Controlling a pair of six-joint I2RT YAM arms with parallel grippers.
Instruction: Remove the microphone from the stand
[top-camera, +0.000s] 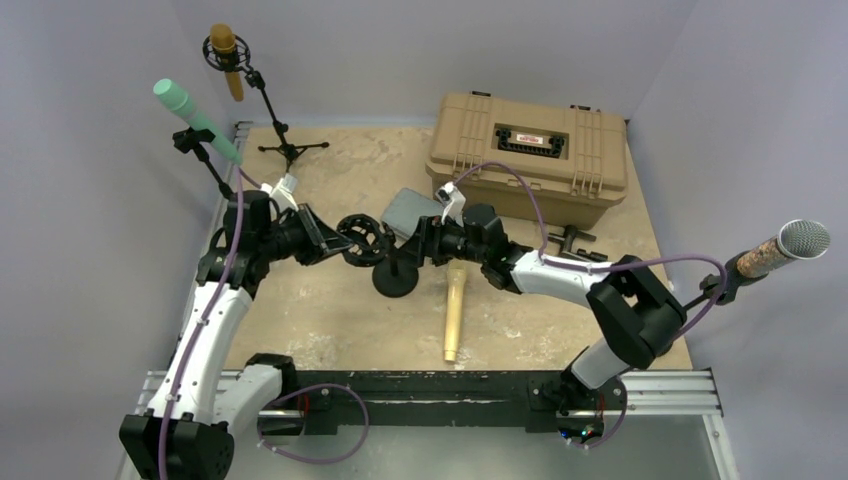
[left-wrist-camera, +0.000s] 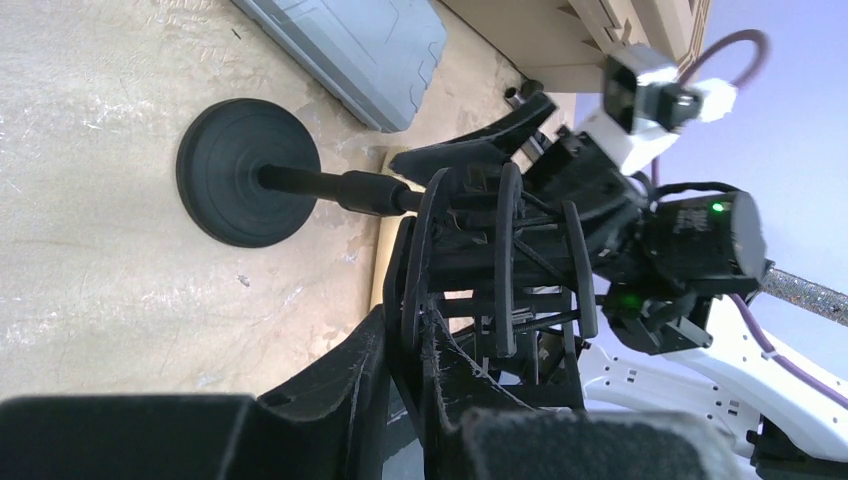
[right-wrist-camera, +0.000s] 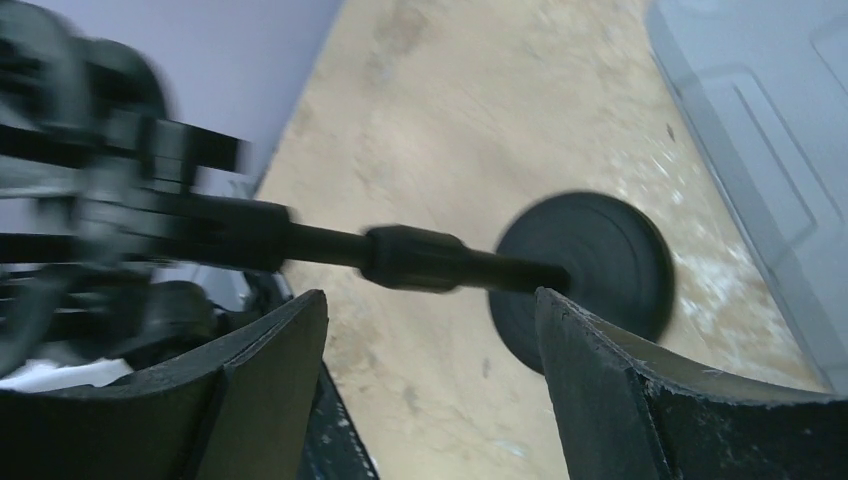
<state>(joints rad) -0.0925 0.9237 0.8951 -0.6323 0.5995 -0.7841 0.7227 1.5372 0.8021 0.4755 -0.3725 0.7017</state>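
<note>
While the left gripper (top-camera: 335, 238) pinches the seemingly empty shock mount (top-camera: 360, 238) and the right gripper (right-wrist-camera: 428, 310) stands spread in front of the stand pole (right-wrist-camera: 410, 258), we find the microphone (top-camera: 454, 310) lying on the table (top-camera: 320, 320) beside the stand base (top-camera: 395, 280). We judge it rigid, smooth and roll-prone; grasp mid-body.

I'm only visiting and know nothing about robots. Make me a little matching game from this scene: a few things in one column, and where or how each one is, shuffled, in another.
Things:
1. left pincer
2. right pincer
3. beige microphone
4. tan case

States:
A. lying flat on the table
B. open, facing the stand's pole
C. at the far side of the table
D. shut on the black shock mount

Pairs: 1-D, 2-B, 3-A, 4-C.
</note>
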